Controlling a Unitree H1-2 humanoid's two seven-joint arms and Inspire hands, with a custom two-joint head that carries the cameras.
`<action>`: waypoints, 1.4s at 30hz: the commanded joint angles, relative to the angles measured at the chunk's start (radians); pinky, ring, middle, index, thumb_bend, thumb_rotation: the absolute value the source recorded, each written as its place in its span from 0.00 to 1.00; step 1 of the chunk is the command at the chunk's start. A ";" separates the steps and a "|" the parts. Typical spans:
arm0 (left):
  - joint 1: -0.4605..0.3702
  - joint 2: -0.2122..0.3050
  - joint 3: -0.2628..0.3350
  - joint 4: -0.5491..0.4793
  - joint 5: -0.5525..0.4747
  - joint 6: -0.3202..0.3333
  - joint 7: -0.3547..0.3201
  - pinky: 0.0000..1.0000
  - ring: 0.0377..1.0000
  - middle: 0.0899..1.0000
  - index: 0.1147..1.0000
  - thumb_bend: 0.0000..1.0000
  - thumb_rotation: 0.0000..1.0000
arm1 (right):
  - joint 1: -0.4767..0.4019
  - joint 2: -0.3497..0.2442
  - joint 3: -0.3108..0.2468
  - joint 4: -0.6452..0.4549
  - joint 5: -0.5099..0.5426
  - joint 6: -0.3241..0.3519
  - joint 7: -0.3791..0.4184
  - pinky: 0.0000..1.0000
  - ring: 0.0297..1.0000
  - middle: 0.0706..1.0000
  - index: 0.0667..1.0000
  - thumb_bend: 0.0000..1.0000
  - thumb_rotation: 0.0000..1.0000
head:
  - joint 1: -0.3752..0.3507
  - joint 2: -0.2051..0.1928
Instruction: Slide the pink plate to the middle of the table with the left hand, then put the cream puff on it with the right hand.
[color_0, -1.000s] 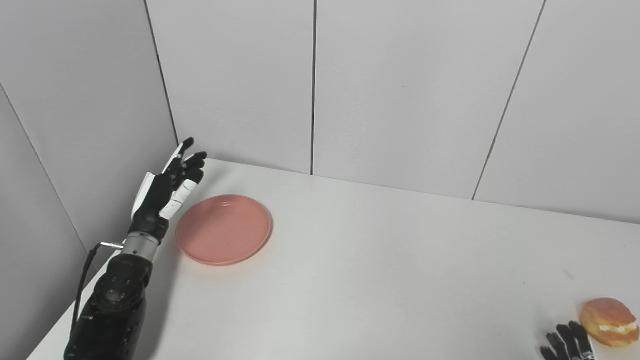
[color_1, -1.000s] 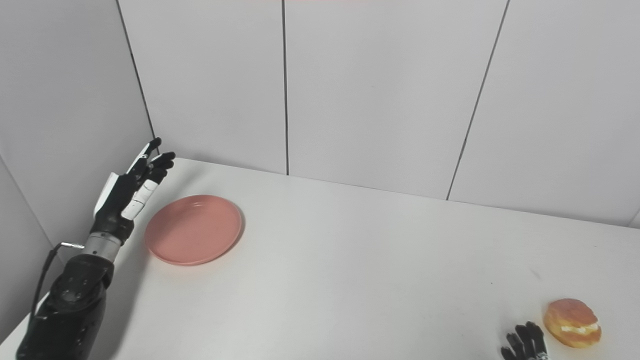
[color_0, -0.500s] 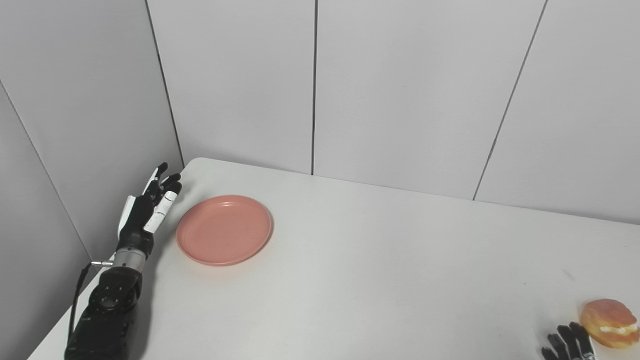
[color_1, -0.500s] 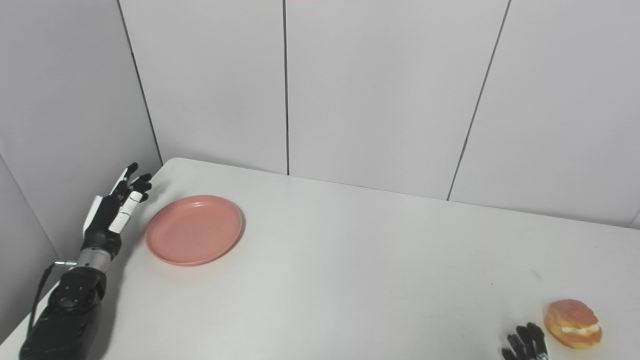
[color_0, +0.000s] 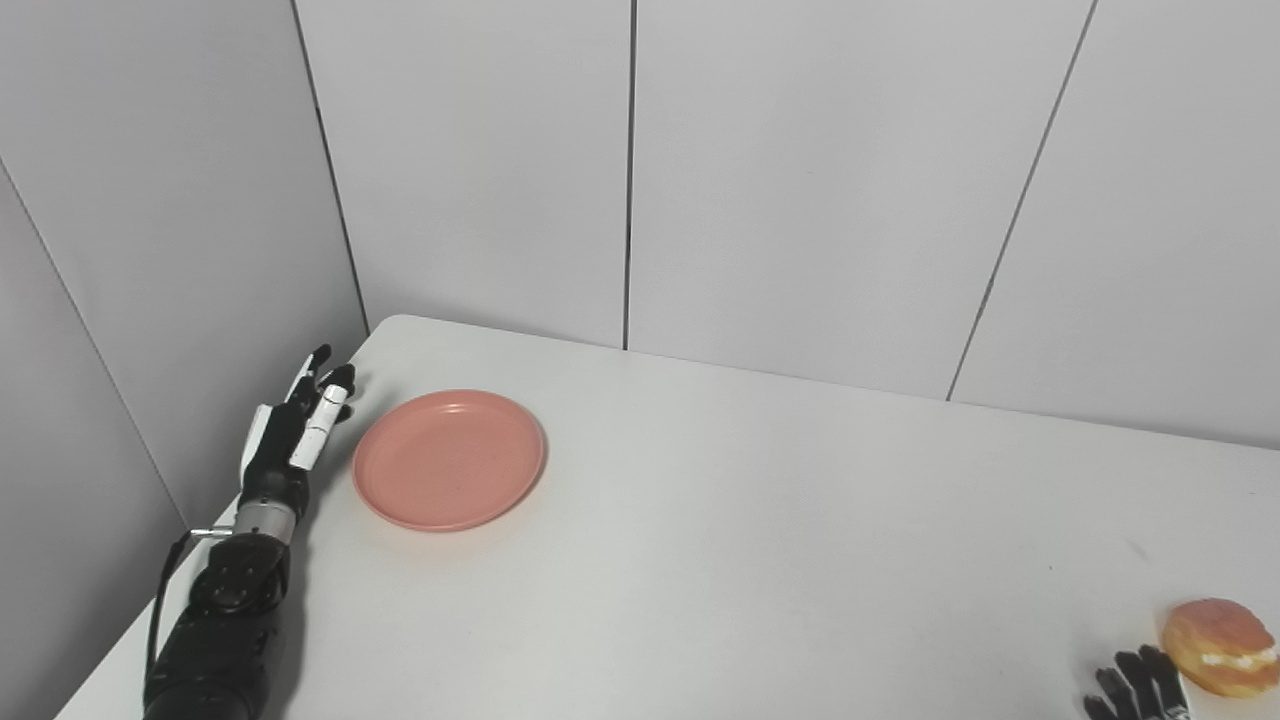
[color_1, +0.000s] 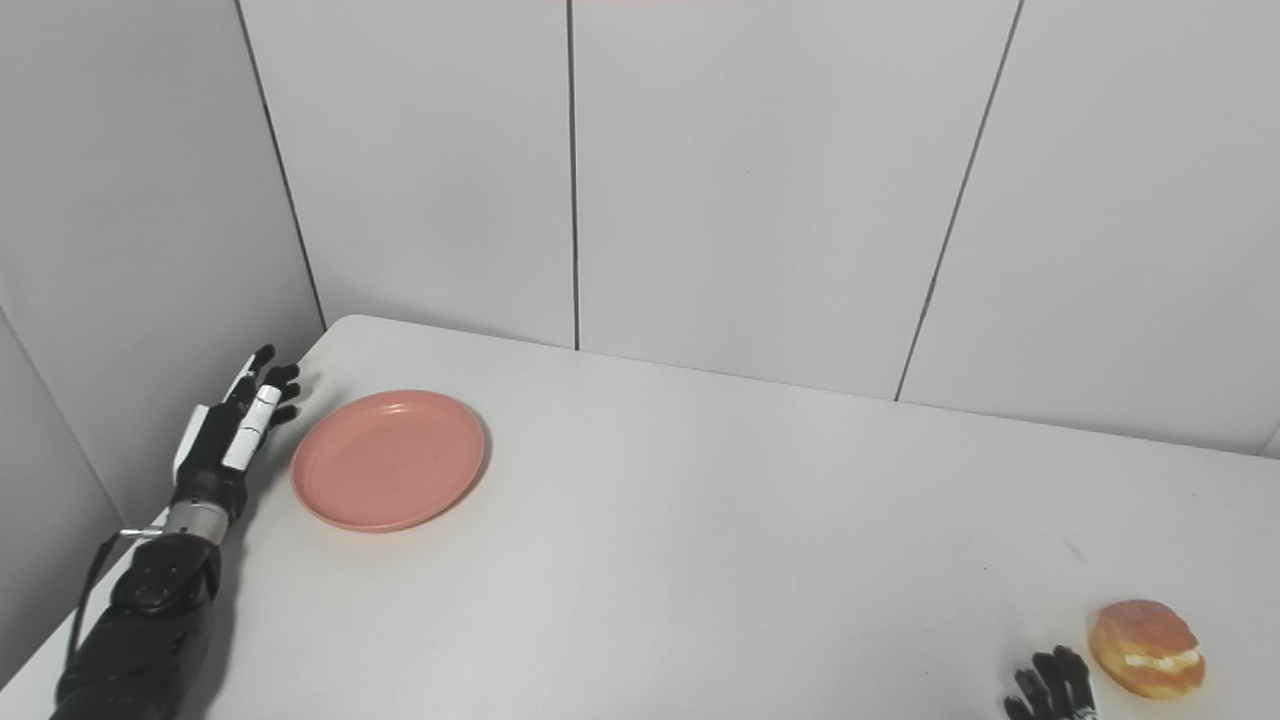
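Plate (color_0: 448, 459) lies just right of the left hand (color_0: 290, 430), whose fingers (color_0: 325, 408) are spread, holding nothing. Puff (color_0: 1218, 645) sits beside the right hand (color_0: 1140, 690); its grip I cannot tell.

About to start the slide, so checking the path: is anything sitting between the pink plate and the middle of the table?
Nothing visible. The table between the pink plate and its middle is bare. The only other object, the cream puff, sits at the near right corner beside the right hand.
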 joint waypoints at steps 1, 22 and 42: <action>-0.045 0.031 -0.010 0.001 0.005 -0.040 0.001 0.89 0.89 0.88 0.93 0.74 0.85 | 0.019 -0.015 -0.013 0.132 -0.042 0.070 -0.050 0.99 0.99 1.00 1.00 0.88 1.00 | 0.000 0.001; 0.029 -0.024 -0.073 -0.042 -0.036 -0.045 -0.149 0.80 0.89 0.91 0.97 0.82 0.88 | 0.027 -0.005 -0.010 0.112 -0.058 0.068 -0.054 0.96 0.97 1.00 1.00 0.82 1.00 | -0.024 0.013; 0.082 -0.115 -0.133 -0.263 -0.068 0.046 -0.223 0.68 0.85 0.87 0.93 0.91 0.81 | 0.032 0.004 -0.005 0.094 -0.069 0.071 -0.060 0.95 0.97 1.00 1.00 0.80 1.00 | -0.043 0.019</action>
